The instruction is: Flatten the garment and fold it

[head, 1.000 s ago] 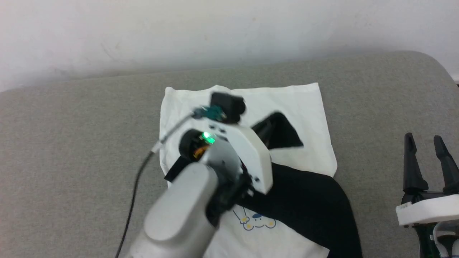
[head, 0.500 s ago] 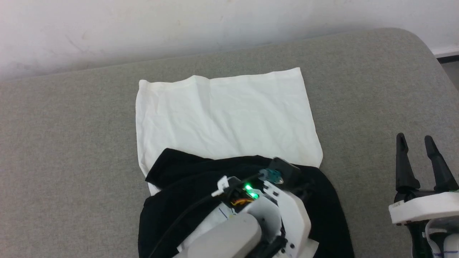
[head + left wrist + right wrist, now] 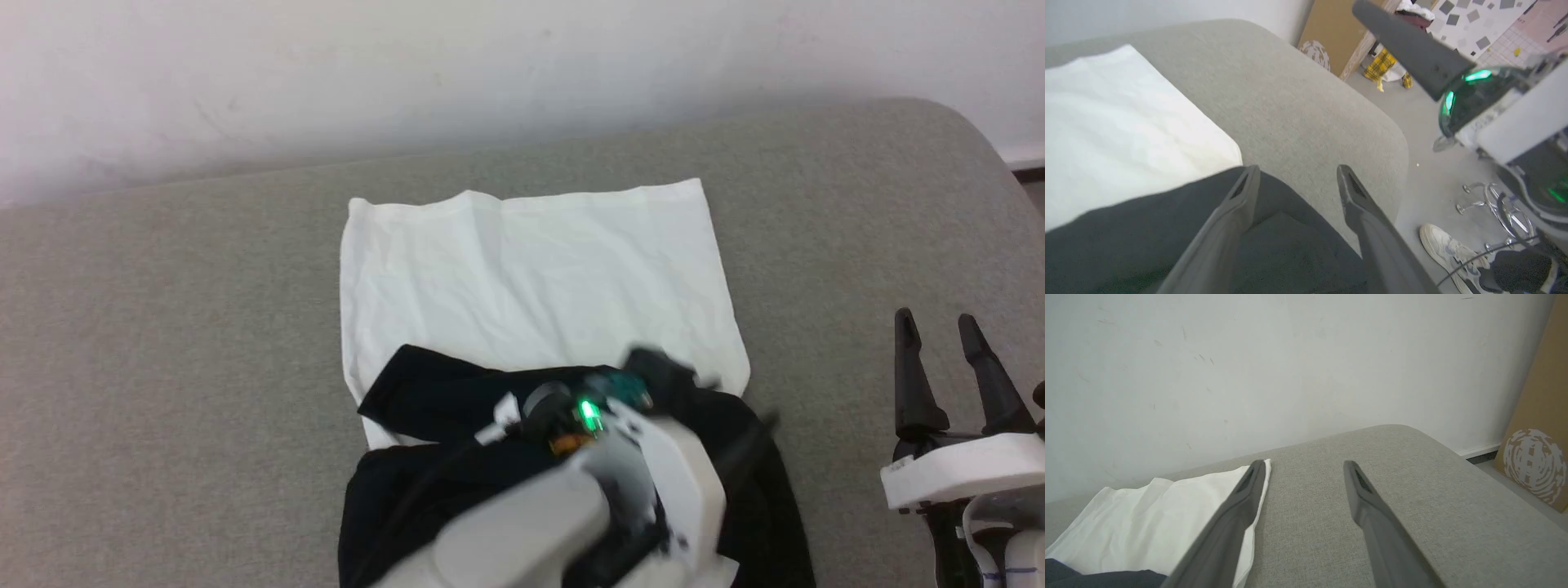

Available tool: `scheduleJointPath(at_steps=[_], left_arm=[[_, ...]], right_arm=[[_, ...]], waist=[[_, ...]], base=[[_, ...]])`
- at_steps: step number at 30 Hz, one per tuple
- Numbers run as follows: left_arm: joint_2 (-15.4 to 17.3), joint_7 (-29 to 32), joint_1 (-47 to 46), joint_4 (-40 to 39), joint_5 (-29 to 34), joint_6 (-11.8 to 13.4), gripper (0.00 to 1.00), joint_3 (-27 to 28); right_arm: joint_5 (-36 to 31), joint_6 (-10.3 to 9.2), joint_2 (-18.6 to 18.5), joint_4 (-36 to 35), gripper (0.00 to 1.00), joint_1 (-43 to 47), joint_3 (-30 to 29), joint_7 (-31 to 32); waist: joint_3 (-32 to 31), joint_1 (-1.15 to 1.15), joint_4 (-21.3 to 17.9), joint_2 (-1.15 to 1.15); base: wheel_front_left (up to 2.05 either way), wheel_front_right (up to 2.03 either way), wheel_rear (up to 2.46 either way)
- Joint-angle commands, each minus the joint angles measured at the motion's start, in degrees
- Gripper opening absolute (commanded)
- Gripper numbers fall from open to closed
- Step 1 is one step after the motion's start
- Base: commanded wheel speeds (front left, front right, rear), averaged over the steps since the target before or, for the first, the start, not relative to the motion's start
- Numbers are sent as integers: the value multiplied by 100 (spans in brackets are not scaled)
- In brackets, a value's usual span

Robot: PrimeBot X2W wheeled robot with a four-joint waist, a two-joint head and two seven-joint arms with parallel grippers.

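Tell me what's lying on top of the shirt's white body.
Black sleeves lie across the white body's near end; the left arm hides whatever lies below it.

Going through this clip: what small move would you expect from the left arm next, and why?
Probably lift the left claw straight up and clear. It stands open and empty over the black sleeve, which already lies across the cream shirt. Pulling away sideways might drag the sleeve out of place. The right claw is open too, off to the side.
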Motion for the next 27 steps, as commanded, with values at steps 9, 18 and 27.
scheduleJointPath(at_steps=[9,18,27], left_arm=[[1319,-1562,-511,-125,231,75,100,1310],[2436,-1916,-78,-322,408,269,100,1923],[3161,-945,-382,-326,324,-47,100,1914]], right_arm=[[-61,-5,-89,-305,100,9,107,285],[-89,-5,-214,-279,100,-181,543,451],[-144,-5,-158,-494,100,-561,877,553]], waist=[[-226,0,511,0],[-138,0,529,0],[537,0,276,0]], base=[[0,0,0],[0,0,0],[0,0,0]])
